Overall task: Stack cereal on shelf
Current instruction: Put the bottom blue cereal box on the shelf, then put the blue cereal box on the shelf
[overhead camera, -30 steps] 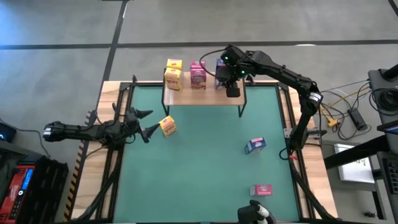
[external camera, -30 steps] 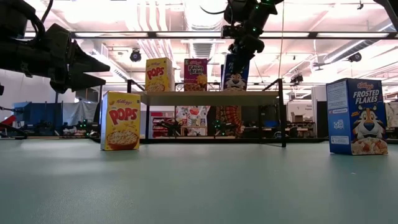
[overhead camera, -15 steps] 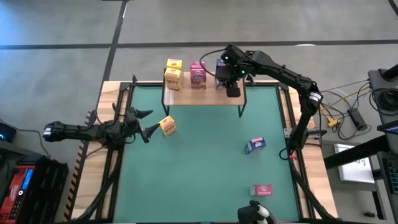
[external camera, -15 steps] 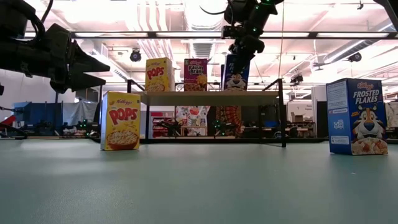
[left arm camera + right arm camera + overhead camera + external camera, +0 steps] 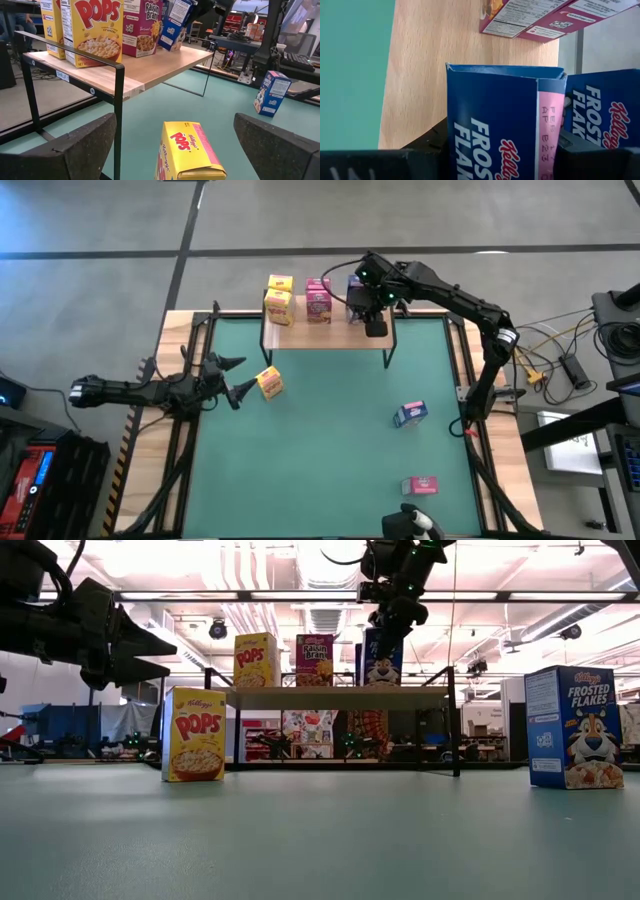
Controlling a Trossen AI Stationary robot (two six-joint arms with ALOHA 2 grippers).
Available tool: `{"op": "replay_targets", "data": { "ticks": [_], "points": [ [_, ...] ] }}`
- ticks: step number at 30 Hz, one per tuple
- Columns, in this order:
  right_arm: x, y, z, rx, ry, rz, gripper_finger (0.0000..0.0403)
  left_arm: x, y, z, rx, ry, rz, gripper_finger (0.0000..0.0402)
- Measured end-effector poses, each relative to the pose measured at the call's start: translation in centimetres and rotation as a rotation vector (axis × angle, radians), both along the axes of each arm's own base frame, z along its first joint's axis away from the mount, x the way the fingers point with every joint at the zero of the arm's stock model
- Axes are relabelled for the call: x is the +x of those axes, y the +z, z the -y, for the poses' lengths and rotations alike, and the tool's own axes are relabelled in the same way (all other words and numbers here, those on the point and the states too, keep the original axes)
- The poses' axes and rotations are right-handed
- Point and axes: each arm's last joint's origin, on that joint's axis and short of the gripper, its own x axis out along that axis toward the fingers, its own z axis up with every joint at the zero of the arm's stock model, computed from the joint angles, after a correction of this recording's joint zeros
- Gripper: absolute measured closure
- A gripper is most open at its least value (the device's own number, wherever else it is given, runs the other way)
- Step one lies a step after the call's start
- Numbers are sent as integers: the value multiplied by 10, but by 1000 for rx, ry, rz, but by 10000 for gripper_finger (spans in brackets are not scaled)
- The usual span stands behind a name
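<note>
My right gripper (image 5: 370,305) (image 5: 392,615) is over the right end of the wooden shelf (image 5: 330,335), shut on a blue cereal box (image 5: 378,665) (image 5: 176,22). A second blue box (image 5: 602,110) stands just beside it. Two yellow boxes (image 5: 278,298) and pink boxes (image 5: 318,300) stand on the shelf board. My left gripper (image 5: 238,378) (image 5: 180,145) hovers open over the mat's left side. Its fingers point at a yellow box (image 5: 269,383) (image 5: 196,733) that stands on the mat just beyond them, untouched. My right gripper pinches the blue cereal box between its two fingers (image 5: 432,142) at the upper end (image 5: 495,125), coming from above and pointing down. The box is tilted, with its lower end (image 5: 169,45) at the shelf board; whether it rests there I cannot tell.
A blue box (image 5: 409,414) (image 5: 572,727) stands on the green mat's right side, and a pink box (image 5: 420,485) lies near the mat's near edge. The shelf's black legs (image 5: 117,115) stand on the far part of the mat. Cables lie off the table's right edge.
</note>
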Motion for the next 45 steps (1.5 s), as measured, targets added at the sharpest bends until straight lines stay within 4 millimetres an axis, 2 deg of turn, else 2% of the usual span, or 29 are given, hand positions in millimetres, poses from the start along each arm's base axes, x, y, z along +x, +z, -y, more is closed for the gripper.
{"op": "replay_targets", "data": {
  "ticks": [15,31,40,45],
  "points": [
    [1,1,0,20,5,22,225,0,0,0,0,0,0,15],
    [1,2,0,11,2,26,103,0,0,0,0,0,0,15],
    [0,22,1,-34,-55,73,50,0,0,0,0,0,0,15],
    [-1,30,1,-48,-76,88,39,0,0,0,0,0,0,15]
  ]
}}
